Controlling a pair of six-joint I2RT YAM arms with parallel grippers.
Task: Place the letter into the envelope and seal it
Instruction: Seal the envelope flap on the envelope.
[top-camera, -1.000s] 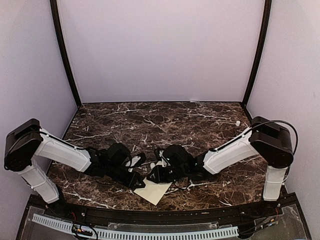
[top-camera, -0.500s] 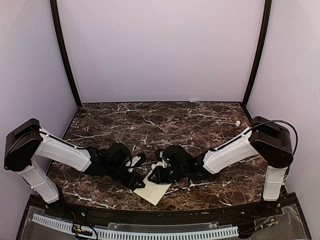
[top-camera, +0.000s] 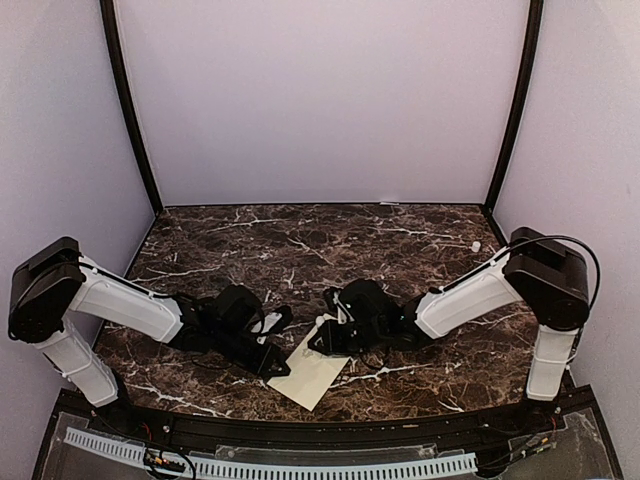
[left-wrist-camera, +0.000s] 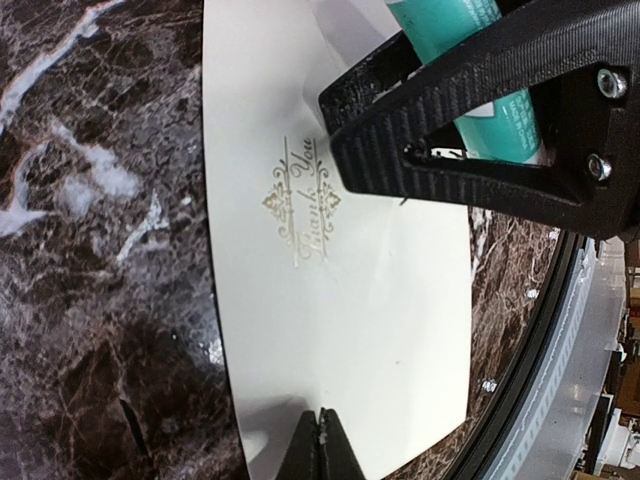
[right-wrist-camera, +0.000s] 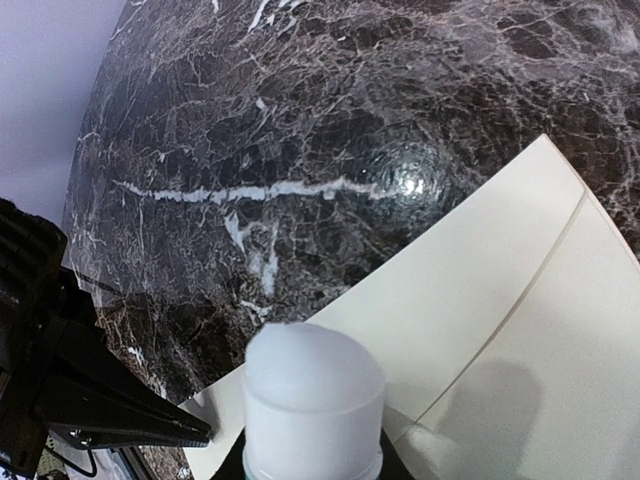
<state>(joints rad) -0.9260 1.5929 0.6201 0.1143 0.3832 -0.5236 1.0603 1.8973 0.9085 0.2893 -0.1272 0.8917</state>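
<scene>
The cream envelope (top-camera: 312, 375) lies flat near the table's front edge. Its gold emblem (left-wrist-camera: 300, 200) faces up in the left wrist view. In the right wrist view the envelope (right-wrist-camera: 470, 300) shows a straight fold line. The letter is out of view. My left gripper (left-wrist-camera: 322, 440) is shut, with its tips resting on the envelope's near edge (top-camera: 283, 370). My right gripper (top-camera: 325, 338) is shut on a teal glue stick (left-wrist-camera: 450, 30) with a white tip (right-wrist-camera: 313, 385), held just above the envelope's far end.
The dark marble table (top-camera: 300, 250) has lilac walls on three sides. A small white object (top-camera: 477, 244) lies at the far right. A black rail (top-camera: 300, 430) runs along the front edge, close to the envelope.
My right gripper has drawn back to the right with the glue stick, uncovering more of the envelope. The left gripper has stayed on the envelope.
</scene>
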